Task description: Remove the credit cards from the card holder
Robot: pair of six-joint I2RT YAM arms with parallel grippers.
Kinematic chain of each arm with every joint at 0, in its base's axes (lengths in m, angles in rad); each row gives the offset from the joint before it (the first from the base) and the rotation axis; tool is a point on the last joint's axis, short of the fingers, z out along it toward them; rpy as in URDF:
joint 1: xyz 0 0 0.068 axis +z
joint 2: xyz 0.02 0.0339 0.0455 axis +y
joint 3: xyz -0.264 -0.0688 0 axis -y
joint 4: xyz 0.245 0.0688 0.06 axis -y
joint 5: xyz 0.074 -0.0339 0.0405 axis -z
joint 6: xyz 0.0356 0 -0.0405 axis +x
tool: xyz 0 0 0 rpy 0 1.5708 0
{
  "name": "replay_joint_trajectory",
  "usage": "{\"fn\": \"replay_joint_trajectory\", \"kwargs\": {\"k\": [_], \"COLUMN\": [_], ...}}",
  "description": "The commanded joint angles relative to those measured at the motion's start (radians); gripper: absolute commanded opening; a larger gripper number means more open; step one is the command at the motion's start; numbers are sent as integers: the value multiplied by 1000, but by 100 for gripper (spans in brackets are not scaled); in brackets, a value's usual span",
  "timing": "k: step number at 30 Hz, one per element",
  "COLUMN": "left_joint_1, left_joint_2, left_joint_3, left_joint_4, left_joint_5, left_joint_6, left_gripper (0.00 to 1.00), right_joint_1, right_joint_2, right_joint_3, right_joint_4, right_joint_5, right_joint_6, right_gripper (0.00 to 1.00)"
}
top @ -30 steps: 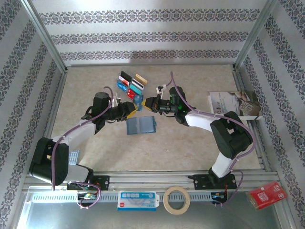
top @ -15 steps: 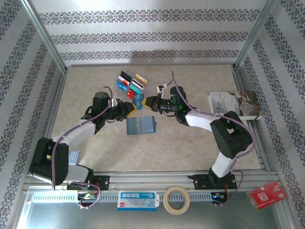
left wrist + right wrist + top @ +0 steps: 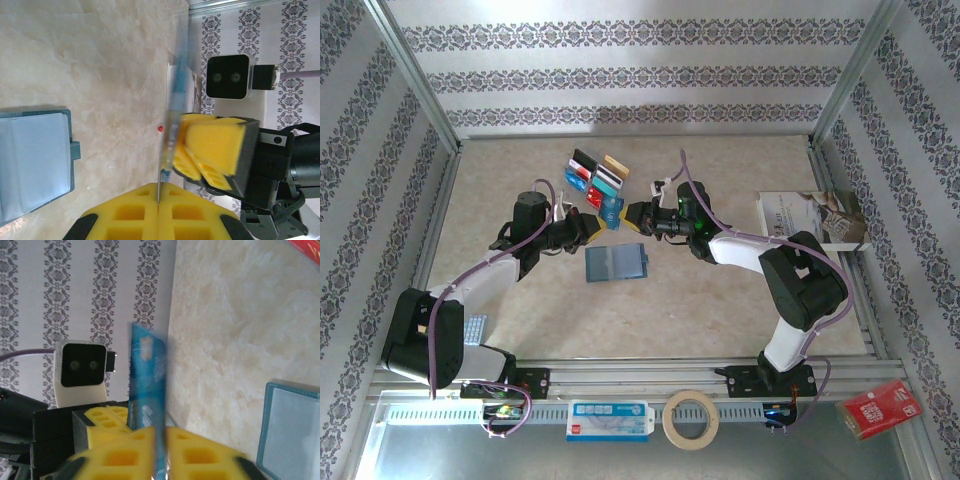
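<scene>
A blue credit card (image 3: 611,210) hangs in the air between my two grippers, above the table. My left gripper (image 3: 590,226) is shut on one edge of it; its yellow pads (image 3: 125,215) meet on the thin card (image 3: 175,115). My right gripper (image 3: 633,216) faces it from the other side. Its jaws stand slightly apart, with the blue card (image 3: 147,385) still between the pads (image 3: 120,457). The slate-blue card holder (image 3: 617,263) lies open and flat just near of the grippers, also the card holder (image 3: 32,160) (image 3: 292,430). Several other credit cards (image 3: 595,174) lie in a row behind.
A white-and-brown booklet (image 3: 810,215) leans at the right wall. A red packet (image 3: 880,408), a tape roll (image 3: 691,419) and a white-and-blue label box (image 3: 609,421) lie on the near metal ledge. Patterned walls and metal posts enclose the table.
My left gripper has shut on the blue card. My right gripper's jaws have parted a little. Both grippers and the card have stayed practically in the same place.
</scene>
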Motion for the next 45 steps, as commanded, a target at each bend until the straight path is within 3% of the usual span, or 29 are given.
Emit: {"fn": "replay_joint_trajectory", "kwargs": {"k": [1,4,7,13,17,22,28,35,45], "left_joint_1": [20,23,23,-5,-50,-77,-88,-89,-92], "left_joint_2": [-2,-24,-46,-2,95,256,510,707,871], "left_joint_3": [34,43,78,234,354,519,795,1033,1222], "left_joint_4": [-34,-135,-287,-613,-684,-740,-837,-968,-1063], "left_joint_5": [-40,-105,-218,-573,-767,-937,-1004,-1177,-1203], "left_joint_6": [47,101,178,266,238,153,120,15,-135], "left_gripper": [0,0,0,0,0,0,0,0,0], "right_joint_1": [-12,-24,-34,-39,-40,-40,-52,-57,-57], "right_joint_2": [0,-11,-29,-86,-137,-187,-210,-239,-240], "right_joint_3": [-18,-21,-28,-11,-27,-44,-56,-77,-92], "right_joint_4": [-13,-74,-134,-388,-479,-523,-542,-540,-528], "right_joint_5": [-4,15,40,182,299,346,343,314,299], "right_joint_6": [-26,-45,-80,-228,-296,-346,-361,-377,-369], "right_gripper": [34,49,57,78,90,95,96,97,98]}}
